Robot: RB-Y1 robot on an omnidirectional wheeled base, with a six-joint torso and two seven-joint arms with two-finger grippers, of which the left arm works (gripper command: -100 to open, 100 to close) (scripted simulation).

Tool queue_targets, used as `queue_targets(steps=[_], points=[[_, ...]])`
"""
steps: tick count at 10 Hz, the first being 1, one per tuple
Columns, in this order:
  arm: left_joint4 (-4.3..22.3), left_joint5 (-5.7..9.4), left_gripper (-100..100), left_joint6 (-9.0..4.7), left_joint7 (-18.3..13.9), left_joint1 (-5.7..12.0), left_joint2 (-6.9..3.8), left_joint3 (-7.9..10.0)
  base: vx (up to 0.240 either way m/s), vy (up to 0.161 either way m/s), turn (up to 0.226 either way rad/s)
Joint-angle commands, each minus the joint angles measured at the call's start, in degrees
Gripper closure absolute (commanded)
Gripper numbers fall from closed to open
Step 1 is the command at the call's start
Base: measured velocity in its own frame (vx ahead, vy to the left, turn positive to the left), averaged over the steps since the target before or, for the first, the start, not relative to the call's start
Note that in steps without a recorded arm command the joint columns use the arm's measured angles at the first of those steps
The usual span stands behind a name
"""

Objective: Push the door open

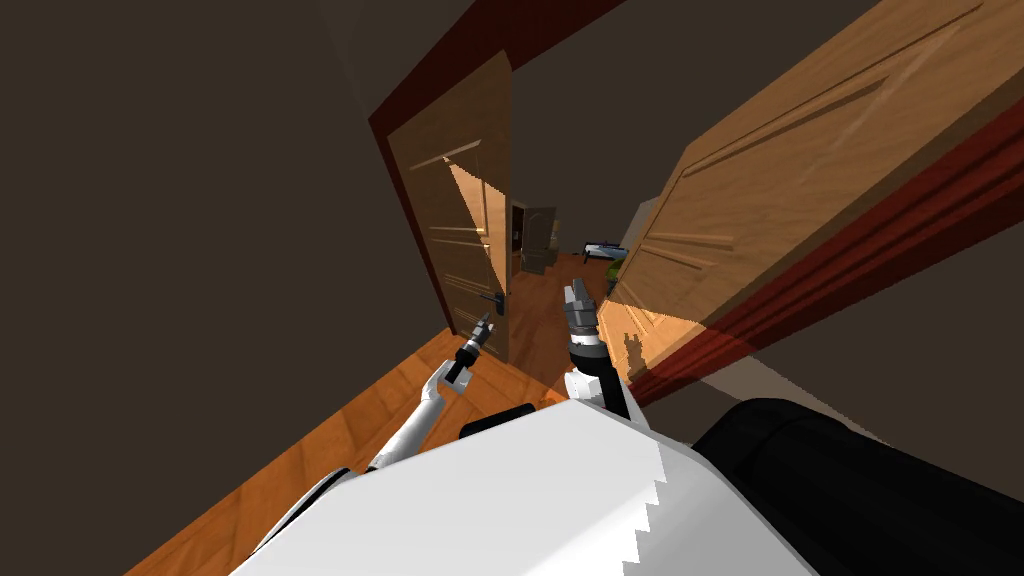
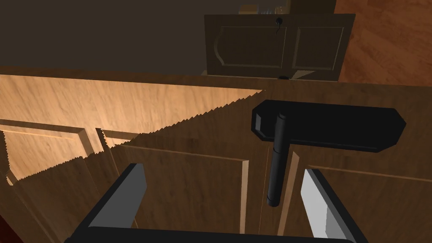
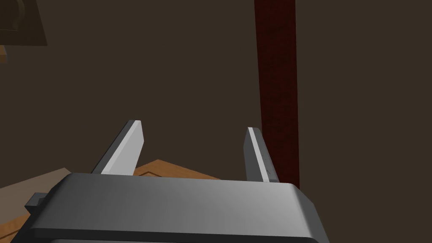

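A brown panelled door (image 1: 462, 215) stands ajar in a dark red frame (image 1: 395, 190) to my left front, with a black lever handle (image 1: 494, 300) near its free edge. My left gripper (image 1: 486, 322) is just below that handle. In the left wrist view the left gripper (image 2: 225, 190) is open against the door panel (image 2: 185, 177). The black lever (image 2: 276, 168) hangs from its black plate (image 2: 333, 128) between the fingers, close to one finger (image 2: 314, 196). My right gripper (image 1: 577, 292) is raised in the doorway gap, and the right gripper (image 3: 194, 147) is open and holds nothing.
A second, larger wooden door (image 1: 800, 190) with a dark red frame (image 1: 870, 240) slants along my right. Between the two doors a wooden floor (image 1: 545, 320) leads to a farther door (image 1: 537, 235) and a small table (image 1: 600, 247). A black bulky part of my own body lies at my right.
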State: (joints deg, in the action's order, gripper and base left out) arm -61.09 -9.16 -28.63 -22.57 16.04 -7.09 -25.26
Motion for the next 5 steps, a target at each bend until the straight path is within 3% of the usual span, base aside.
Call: queue_targets(steps=[1, 5], points=[[1.7, -0.19, -100, 0.12, -0.7, 0.96, 0.06, -0.65, 0.146, 0.128, -0.031], [6.7, -0.56, -100, 0.47, -2.7, 4.41, 0.05, -2.33, 0.116, 0.102, -0.028]])
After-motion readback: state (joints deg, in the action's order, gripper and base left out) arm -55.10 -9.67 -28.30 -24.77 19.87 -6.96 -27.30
